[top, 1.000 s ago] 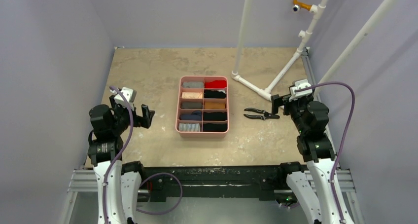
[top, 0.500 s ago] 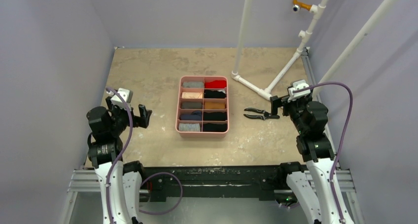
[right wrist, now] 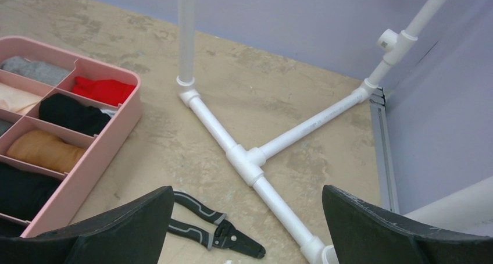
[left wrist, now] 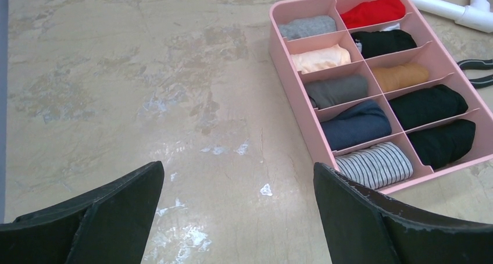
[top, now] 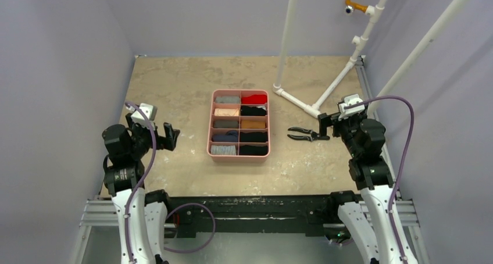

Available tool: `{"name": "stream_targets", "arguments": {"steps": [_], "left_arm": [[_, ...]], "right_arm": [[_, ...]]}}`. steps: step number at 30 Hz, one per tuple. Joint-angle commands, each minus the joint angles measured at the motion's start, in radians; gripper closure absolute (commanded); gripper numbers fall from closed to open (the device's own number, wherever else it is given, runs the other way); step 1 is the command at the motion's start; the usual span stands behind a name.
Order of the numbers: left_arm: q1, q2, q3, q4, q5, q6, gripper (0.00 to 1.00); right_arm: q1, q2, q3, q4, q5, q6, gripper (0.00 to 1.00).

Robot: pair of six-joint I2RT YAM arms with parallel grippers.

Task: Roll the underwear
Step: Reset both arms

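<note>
Pink tray [left wrist: 297,95]: 10 compts, each filled w/ rolled garment. Striped underwear roll [left wrist: 375,165] seen by L wrist, not R. L end effector [left wrist: 237,177], R end effector [right wrist: 247,197] spread wide.

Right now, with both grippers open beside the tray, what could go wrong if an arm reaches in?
Rolls fill every compartment of the pink tray; reaching in might shift the tray or loosen a roll. The pliers lie between the right gripper and the tray; a low sweep could push them. The white pipe frame lies close beside that gripper.
</note>
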Motion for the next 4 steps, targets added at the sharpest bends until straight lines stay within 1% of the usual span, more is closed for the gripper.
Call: {"name": "stream_targets", "arguments": {"steps": [1,4], "left_arm": [[0.014,0.010,-0.010,0.035,0.021,0.021,0.00],[0.020,0.014,-0.009,0.035,0.012,0.023,0.00]], "right_arm": [[-0.002,0.017,-0.009,0.041,0.007,-0.008,0.01],[-0.004,0.028,-0.006,0.044,0.025,-0.008,0.01]]}}
